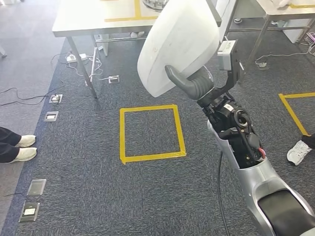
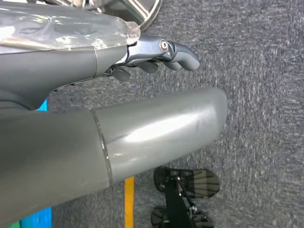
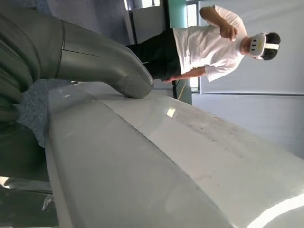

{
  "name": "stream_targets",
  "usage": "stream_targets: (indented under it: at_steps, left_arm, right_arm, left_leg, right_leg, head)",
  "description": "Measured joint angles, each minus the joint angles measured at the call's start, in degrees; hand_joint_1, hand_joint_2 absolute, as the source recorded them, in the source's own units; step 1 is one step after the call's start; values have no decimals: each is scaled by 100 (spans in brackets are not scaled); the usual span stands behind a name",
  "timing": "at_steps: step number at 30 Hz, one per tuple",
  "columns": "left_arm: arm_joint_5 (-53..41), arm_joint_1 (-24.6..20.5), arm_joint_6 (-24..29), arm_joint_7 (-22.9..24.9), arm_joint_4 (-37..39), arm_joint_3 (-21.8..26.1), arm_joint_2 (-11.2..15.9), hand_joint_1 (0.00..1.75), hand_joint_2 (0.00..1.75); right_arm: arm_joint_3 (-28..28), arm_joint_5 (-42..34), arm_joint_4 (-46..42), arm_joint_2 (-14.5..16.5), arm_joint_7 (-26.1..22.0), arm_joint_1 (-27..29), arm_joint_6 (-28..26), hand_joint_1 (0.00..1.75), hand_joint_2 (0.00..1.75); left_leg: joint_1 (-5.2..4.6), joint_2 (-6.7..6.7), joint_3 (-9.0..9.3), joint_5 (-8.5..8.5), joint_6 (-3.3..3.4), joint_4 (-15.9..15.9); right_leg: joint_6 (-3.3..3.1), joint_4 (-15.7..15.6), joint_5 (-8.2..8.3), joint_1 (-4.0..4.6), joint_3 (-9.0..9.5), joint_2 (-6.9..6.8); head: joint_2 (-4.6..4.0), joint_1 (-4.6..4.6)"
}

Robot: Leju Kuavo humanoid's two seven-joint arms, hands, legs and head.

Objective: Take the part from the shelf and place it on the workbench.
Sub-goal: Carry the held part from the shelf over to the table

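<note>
A large white rounded part [image 1: 178, 46] is held up in front of me in the head view. My right hand [image 1: 193, 84] grips it from below, the dark thumb curled across its lower face. In the right wrist view the same white part [image 3: 161, 161] lies close under the grey thumb [image 3: 107, 61]. My left hand [image 2: 157, 54] hangs over the carpet with its fingers stretched out and nothing in them. The workbench [image 1: 93, 19] stands ahead, its grey top marked with yellow tape.
A yellow taped square [image 1: 151, 132] marks the carpet ahead. Cables and floor sockets [image 1: 55, 98] lie under the bench. A person's feet [image 1: 24, 147] show at the left, another shoe [image 1: 297, 151] at the right. A person in a white shirt [image 3: 208, 45] stands nearby.
</note>
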Motion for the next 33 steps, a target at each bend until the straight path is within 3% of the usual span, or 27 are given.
stream_targets:
  at_steps: [5,13,15,17,19,21,22,23,24,26,27,29,31,33]
  left_arm:
    - [28,5,-22,0,0,0,-13,0,0]
    - [65,4,-52,1,0,0,-13,0,0]
    - [68,3,-52,1,0,0,-9,0,0]
    - [73,4,-53,2,0,0,-8,0,0]
    - [75,5,-54,2,0,0,-12,0,0]
    - [75,2,-54,7,0,0,-16,0,0]
    - [74,2,-53,19,0,0,-20,0,0]
    - [72,5,-49,34,0,0,-25,0,0]
    - [69,9,-43,50,0,-1,-30,0,0]
    - [63,16,-31,74,0,-1,-33,0,0]
    - [61,12,-26,80,0,-1,-30,0,0]
    - [57,6,-17,87,-1,0,-18,0,0]
    - [56,8,-13,90,-1,0,-7,0,0]
    - [67,11,-13,104,0,0,8,0,0]
  right_arm:
    - [-1,5,0,0,-5,-2,-48,175,175]
    - [1,11,0,0,-42,-3,-52,175,175]
    - [2,21,-1,0,-60,-4,-52,175,175]
    - [-2,39,-7,-1,-83,-7,-52,175,175]
    - [-8,48,-10,-5,-101,-20,-55,175,175]
    - [-9,49,-9,-10,-105,-1,-58,175,175]
    - [-9,50,-9,-12,-104,27,-58,175,175]
    - [-9,51,-9,-13,-103,54,-59,175,175]
    - [-10,52,-9,-14,-103,73,-61,175,175]
    - [-18,52,-9,-15,-104,84,-66,175,175]
    - [-20,52,-8,-15,-104,82,-67,175,175]
    - [-16,52,-8,-15,-103,95,-63,175,175]
    - [-14,52,-9,-17,-101,110,-66,175,175]
    - [-23,56,-9,-20,-102,115,-73,175,175]
  left_leg:
    - [0,-8,1,-12,41,0]
    - [-9,-9,1,-22,61,10]
    - [-25,-10,14,-36,120,-1]
    - [18,4,110,-17,186,-121]
    - [71,25,232,5,213,-238]
    - [79,36,284,-9,214,-254]
    - [91,38,297,-20,200,-250]
    - [110,36,310,-37,178,-242]
    - [137,32,324,-60,144,-227]
    - [195,16,354,-134,44,-163]
    - [204,7,350,-176,-14,-106]
    - [196,-7,308,-222,-104,-27]
    - [188,-12,274,-206,-81,-13]
    - [187,-11,276,-173,-8,-26]
  right_leg:
    - [37,-64,16,1,39,-6]
    - [82,-101,28,-8,53,-7]
    - [140,-143,35,-25,75,-4]
    - [196,-123,2,-19,83,-11]
    - [218,287,-207,-14,-89,-23]
    - [253,1089,-542,-49,-489,-28]
    - [278,1409,-631,-77,-669,-30]
    - [305,1537,-611,-108,-764,-32]
    - [336,1424,-472,-142,-742,-38]
    - [426,696,-37,-214,-436,-53]
    - [454,344,92,-231,-270,-51]
    - [435,44,130,-231,-123,-36]
    - [372,47,124,-221,-134,-19]
    - [368,43,129,-223,-144,0]
  head:
    - [0,53]
    - [0,61]
    - [0,40]
    - [0,30]
    - [0,69]
    - [0,105]
    - [0,116]
    - [0,122]
    - [0,129]
    - [0,164]
    - [0,193]
    - [0,216]
    - [0,169]
    - [0,109]
